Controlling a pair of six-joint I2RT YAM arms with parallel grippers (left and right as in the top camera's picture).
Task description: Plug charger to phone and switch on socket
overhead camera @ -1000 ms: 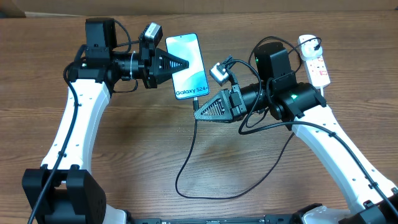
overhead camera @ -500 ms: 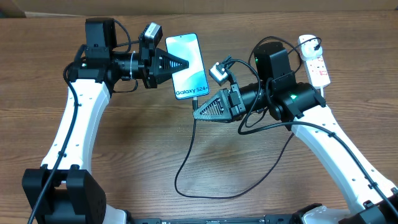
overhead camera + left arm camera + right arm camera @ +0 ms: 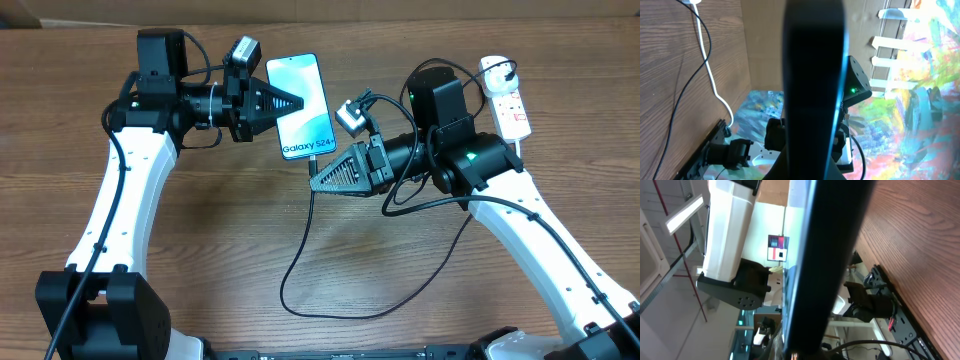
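Little has changed: the right gripper [image 3: 312, 184], fingers together at the charger [image 3: 306, 230] cable, stays below the phone [image 3: 310, 125]. Also closed, the left gripper [image 3: 298, 102] holds the phone. The plug looks seated, so the socket [image 3: 508, 105] switch remains.

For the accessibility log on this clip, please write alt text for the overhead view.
A light blue phone is held above a wooden table, the left fingers reaching over its left edge and the right fingers just below its bottom edge, beside the thin black charger cable. A white power strip lies at the far right.
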